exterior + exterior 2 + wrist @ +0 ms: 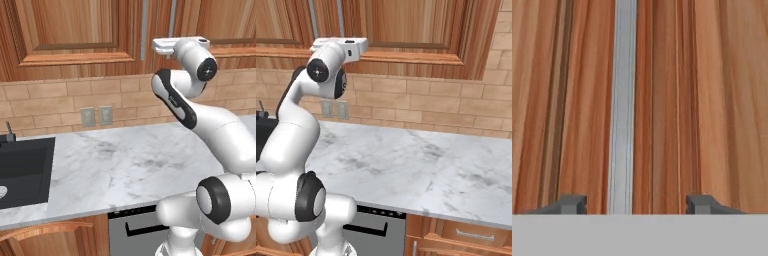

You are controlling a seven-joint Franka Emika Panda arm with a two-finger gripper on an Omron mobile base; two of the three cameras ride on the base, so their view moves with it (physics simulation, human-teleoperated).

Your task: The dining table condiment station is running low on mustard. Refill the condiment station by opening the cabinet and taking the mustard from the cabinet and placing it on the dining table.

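The pincer (632,204) is raised to the closed cabinet (75,30) above the counter (125,165), its tips apart on either side of the upright silver handle (623,100), not visibly pinching it. Handle runs vertically, straight ahead.

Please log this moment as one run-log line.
phase: reaching for handle | jaws: open, either side of slim silver bar handle | reddish-brown wooden wall cabinet: closed
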